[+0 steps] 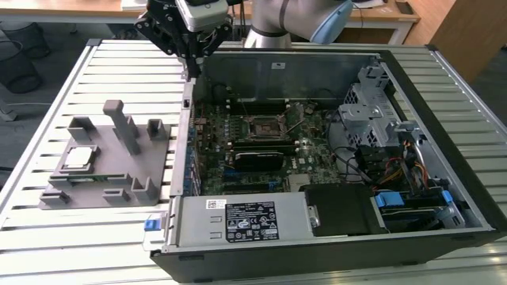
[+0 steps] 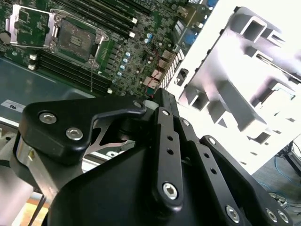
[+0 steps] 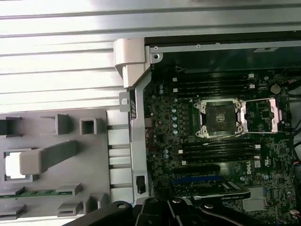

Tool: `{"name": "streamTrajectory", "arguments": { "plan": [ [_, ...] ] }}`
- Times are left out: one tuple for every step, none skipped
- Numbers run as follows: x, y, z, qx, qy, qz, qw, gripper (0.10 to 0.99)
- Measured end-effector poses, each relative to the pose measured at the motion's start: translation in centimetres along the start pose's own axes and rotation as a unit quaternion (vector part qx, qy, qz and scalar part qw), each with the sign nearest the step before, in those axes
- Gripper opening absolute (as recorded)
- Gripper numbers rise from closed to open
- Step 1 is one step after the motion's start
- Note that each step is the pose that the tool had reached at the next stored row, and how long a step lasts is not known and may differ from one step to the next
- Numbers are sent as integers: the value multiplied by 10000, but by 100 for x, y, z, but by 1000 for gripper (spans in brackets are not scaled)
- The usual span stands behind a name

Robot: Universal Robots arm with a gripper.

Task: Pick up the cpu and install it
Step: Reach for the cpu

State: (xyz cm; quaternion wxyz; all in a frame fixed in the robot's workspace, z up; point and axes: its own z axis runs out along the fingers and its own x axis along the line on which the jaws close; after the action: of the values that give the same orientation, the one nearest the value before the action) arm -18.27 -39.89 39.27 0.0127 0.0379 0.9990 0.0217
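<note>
Finds the cpu (image 1: 78, 157) seated in the fixture (image 1: 111, 178) on the table (image 1: 47, 237), well apart from the open, empty socket (image 1: 265, 126), and the gripper (image 1: 190, 70) above the case (image 1: 317, 71) edge, closed; counts neither pick-up nor installation as done.

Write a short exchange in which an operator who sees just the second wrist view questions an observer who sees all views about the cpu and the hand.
Operator: Where is the part I must pick up?
Observer: In the exterior view the cpu lies flat in the grey fixture, on the exterior view's left of the computer case.
Operator: Am I close to it?
Observer: No. The hand hangs above the case's edge, well apart from the fixture.
</note>
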Motion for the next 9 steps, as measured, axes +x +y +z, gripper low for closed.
{"name": "streamTrajectory", "arguments": {
  "plan": [
    [20, -1, 0, 0, 1, 0, 10000, 106],
    [40, -3, 0, 0, 1, 0, 10000, 106],
    [61, -5, 0, 0, 2, 0, 10000, 106],
    [82, -6, 0, 0, 2, 1, 10000, 106],
    [104, -8, 0, 0, 3, 0, 10000, 106],
    [125, -10, 0, 0, 3, 0, 10000, 106],
    [148, -11, 0, 0, 4, 0, 10000, 106],
    [172, -13, 0, 0, 4, 0, 10000, 106],
    [199, -15, -1, 0, 4, 0, 10000, 106]
  ]
}}
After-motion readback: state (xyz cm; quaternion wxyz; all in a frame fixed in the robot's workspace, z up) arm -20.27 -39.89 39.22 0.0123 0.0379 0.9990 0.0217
